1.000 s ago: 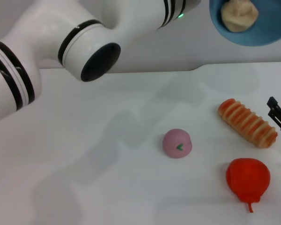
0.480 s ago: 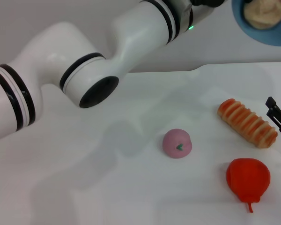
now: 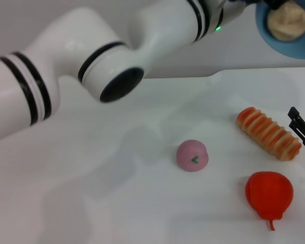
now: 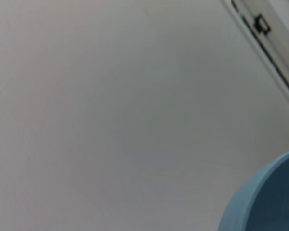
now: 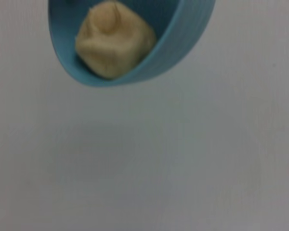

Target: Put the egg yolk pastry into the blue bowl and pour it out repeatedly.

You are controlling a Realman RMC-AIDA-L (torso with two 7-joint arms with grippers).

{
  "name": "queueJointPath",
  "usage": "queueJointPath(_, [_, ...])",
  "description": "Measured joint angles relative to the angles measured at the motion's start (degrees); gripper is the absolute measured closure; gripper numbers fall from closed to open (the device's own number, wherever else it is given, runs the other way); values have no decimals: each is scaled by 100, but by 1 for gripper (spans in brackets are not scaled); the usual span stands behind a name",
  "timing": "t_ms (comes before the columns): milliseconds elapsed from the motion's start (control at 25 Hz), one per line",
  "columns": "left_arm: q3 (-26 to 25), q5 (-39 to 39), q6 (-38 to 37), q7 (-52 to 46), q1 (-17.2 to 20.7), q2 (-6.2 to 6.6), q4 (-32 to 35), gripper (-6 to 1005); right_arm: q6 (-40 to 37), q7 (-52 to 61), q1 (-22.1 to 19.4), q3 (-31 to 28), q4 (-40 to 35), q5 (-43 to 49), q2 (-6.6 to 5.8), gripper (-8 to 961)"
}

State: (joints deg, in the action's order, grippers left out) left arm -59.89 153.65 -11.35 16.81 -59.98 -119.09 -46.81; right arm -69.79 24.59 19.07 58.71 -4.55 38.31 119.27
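Note:
The blue bowl [image 3: 295, 47] hangs in the air at the far top right of the head view, above the table's back edge. The egg yolk pastry [image 3: 288, 23] lies inside it. My left gripper [image 3: 267, 4] is at the bowl's rim at the top edge of the view and holds the bowl up. The right wrist view shows the tilted bowl [image 5: 183, 43] with the pastry [image 5: 113, 41] resting against its lower wall. The left wrist view shows only a piece of the bowl [image 4: 269, 202]. My right gripper [image 3: 301, 127] shows at the right edge, beside the striped bread.
On the white table [image 3: 91, 193] lie a pink bun with a green mark [image 3: 192, 155], a long orange-and-cream striped bread [image 3: 268, 133] and a red fruit-shaped item [image 3: 269, 193]. My left arm [image 3: 117, 56] spans the upper left of the view.
My left arm has swung to the right, carrying the bowl with the pastry further right. The right gripper and the food on the table have not moved.

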Motion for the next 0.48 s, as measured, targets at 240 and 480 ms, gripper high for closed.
queueJointPath(240, [-424,20,763,517,-197,0,-43,999,9,4,0,0,13,0,0,225])
queueJointPath(480, [-652,25,693,1286,-188,1,-129,999,26,11,0,0,16,1,0,225])
